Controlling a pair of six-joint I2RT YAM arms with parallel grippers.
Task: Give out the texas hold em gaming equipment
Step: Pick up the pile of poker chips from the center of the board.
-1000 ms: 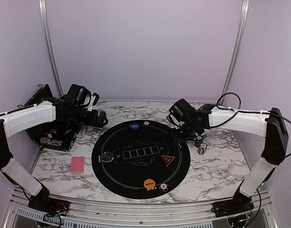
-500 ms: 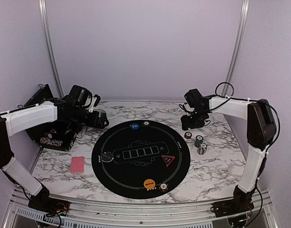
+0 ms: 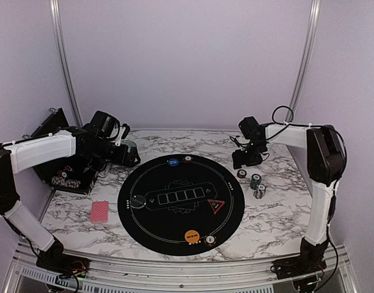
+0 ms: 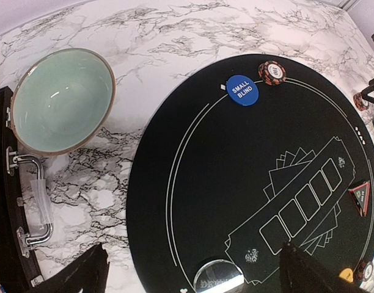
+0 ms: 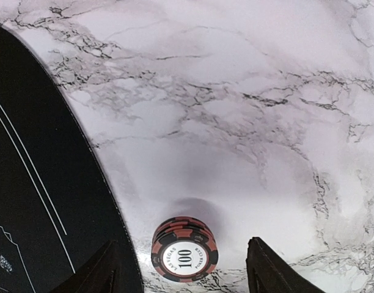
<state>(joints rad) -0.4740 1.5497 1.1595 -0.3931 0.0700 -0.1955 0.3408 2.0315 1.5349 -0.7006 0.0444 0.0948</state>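
Now the right gripper [image 3: 243, 160] has come down, jaws apart, over the red chip stack [image 5: 184, 250] on the desk [image 5: 248, 122] just beside the mat [image 5: 28, 183]; it looks about to grasp it. The left gripper [image 3: 128, 154] hangs with jaws wide open.

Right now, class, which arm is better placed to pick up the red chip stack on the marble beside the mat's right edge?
Right. The right gripper hangs open above the red chip stack, a finger on each side. The left gripper is across the mat, near the teal bowl.
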